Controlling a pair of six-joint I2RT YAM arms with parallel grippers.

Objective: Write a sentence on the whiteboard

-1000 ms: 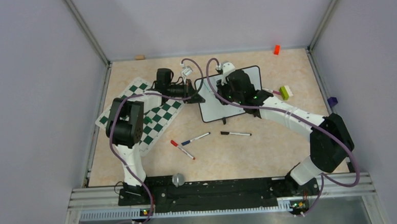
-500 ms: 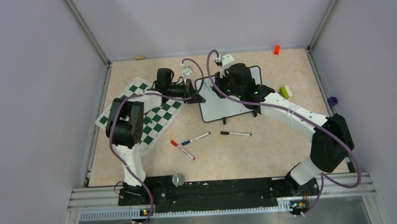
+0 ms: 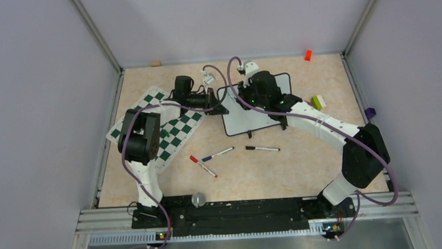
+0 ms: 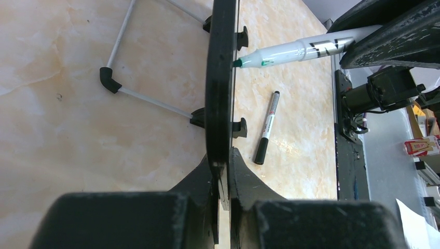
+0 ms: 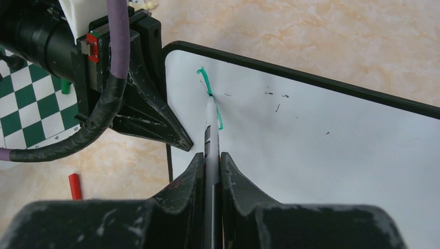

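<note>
Right tool clenches the marker, tip on the whiteboard; left tool clamps its edge; pressing too hard could lever it loose, skewing the green stroke.

Beige marbled surface and the things resting on it

The surface carries a green-and-white chessboard mat at far left and the whiteboard standing just beside it; nearer lie a red-capped marker, a blue-capped marker just beside it, and a black marker apart to the right; a wooden block and orange block sit at the far edge, a green-and-white block at right
</note>
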